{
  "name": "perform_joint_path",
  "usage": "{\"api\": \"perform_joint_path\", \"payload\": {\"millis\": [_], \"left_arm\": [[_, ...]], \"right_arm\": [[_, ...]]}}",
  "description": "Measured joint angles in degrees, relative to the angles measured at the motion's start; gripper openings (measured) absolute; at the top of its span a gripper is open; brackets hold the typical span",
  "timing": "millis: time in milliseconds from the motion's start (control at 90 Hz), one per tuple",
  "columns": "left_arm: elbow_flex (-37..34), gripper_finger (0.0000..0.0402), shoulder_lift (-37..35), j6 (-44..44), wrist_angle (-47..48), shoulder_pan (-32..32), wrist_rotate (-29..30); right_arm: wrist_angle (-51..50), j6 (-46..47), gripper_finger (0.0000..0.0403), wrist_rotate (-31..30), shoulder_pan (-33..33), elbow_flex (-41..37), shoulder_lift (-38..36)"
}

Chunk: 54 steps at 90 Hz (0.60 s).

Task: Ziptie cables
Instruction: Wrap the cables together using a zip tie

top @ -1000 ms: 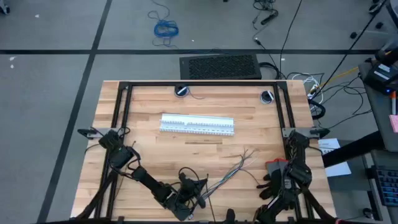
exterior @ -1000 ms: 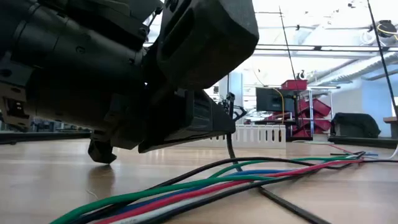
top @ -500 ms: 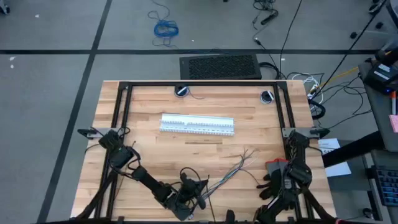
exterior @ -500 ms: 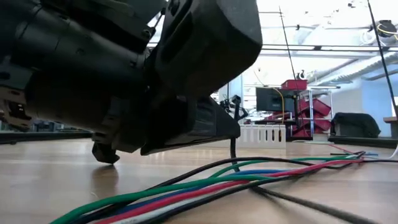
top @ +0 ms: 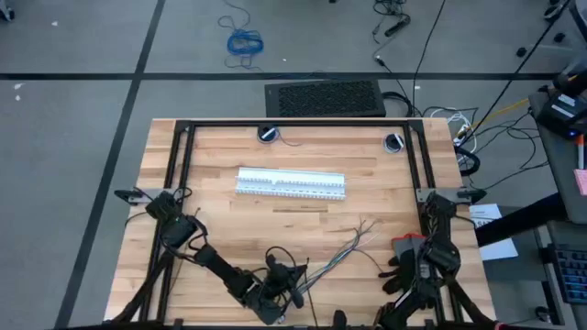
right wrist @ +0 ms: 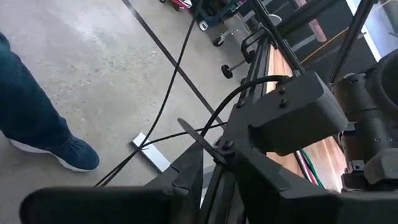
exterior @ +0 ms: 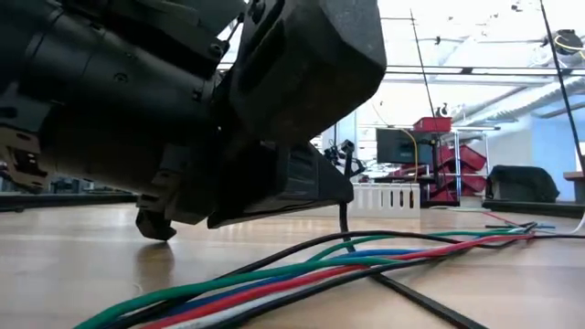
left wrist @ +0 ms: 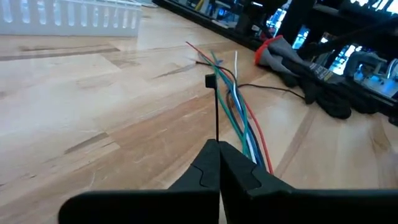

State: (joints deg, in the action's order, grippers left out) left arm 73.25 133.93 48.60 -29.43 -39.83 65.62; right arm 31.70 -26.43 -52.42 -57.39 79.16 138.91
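Observation:
The cables (top: 339,252) are a loose bundle of thin green, blue, white, red and black wires (left wrist: 239,118) lying flat on the table (exterior: 320,270) near its front edge. My left gripper (left wrist: 218,144) sits low over the table at the bundle's near end (top: 280,284) and is shut on a thin dark ziptie (left wrist: 216,112). My right gripper (top: 413,275) waits at the table's near right corner, partly open. A thin dark strip (right wrist: 196,135) shows just ahead of it. I cannot tell whether they touch. My left gripper pinches the ziptie between its two fingertips, on a stretch of the strip (left wrist: 217,138) behind its head end. The strip runs straight on ahead of the fingers, in line with them. Its head (left wrist: 210,81) reaches out beside the wires.
One white slotted strip lies across the table's middle. A red and dark glove (top: 404,247) lies right of the bundle (left wrist: 292,59). A black frame (top: 293,126) borders the table. A person's leg and shoe (right wrist: 37,124) stand on the floor off the table's edge.
My left gripper has moved a little toward the table's right edge, toward the cables. It stays shut on the ziptie.

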Motion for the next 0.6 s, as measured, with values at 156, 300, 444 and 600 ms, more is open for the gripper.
{"api": "perform_joint_path", "payload": {"millis": [156, 300, 444, 600], "left_arm": [[0.0, 0.0000, 0.0, 0.0, 0.0, 0.0, -0.1], [0.0, 0.0000, 0.0, 0.0, 0.0, 0.0, -0.1], [0.0, 0.0000, 0.0, 0.0, 0.0, 0.0, -0.1], [0.0, 0.0000, 0.0, 0.0, 0.0, 0.0, -0.1]], "right_arm": [[-0.8, -6.7, 0.0069, -1.1, -0.1, 1.6, 1.1], [-1.0, -11.7, 0.0067, -4.1, 0.0, 3.7, 2.6], [-0.8, -16.1, 0.0066, -5.6, 0.0, 5.6, 3.9], [-0.5, -21.9, 0.0065, -9.2, -0.4, 7.8, 5.9]]}}
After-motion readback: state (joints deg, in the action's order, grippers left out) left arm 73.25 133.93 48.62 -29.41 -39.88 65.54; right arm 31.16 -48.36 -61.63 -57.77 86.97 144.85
